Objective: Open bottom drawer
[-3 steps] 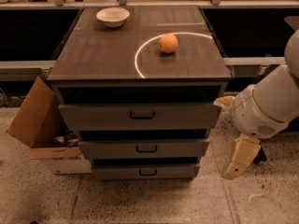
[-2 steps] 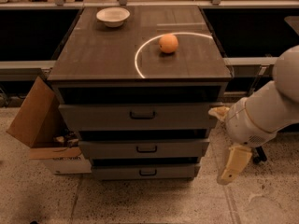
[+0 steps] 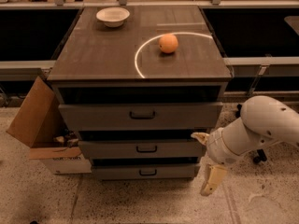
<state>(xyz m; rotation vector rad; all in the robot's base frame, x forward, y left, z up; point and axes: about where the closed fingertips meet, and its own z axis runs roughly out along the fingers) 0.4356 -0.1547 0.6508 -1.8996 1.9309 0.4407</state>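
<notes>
The bottom drawer (image 3: 117,172) is the lowest and narrowest of three grey drawer fronts in the cabinet, with a small dark loop handle (image 3: 147,172). It sits pushed in. My gripper (image 3: 206,158) is at the cabinet's lower right corner, level with the middle and bottom drawers and to the right of the handle. Its two pale fingers are spread apart, one finger (image 3: 201,136) by the middle drawer's right end, the other finger (image 3: 212,178) just right of the bottom drawer's end. It holds nothing.
The middle drawer (image 3: 112,149) and top drawer (image 3: 93,115) are above. An orange (image 3: 168,43) and a white bowl (image 3: 113,16) sit on the cabinet top. An open cardboard box (image 3: 39,125) stands at the left. Speckled floor lies in front.
My arm has moved left and down, bringing the gripper from beside the cabinet to its lower right corner near the bottom drawer's end.
</notes>
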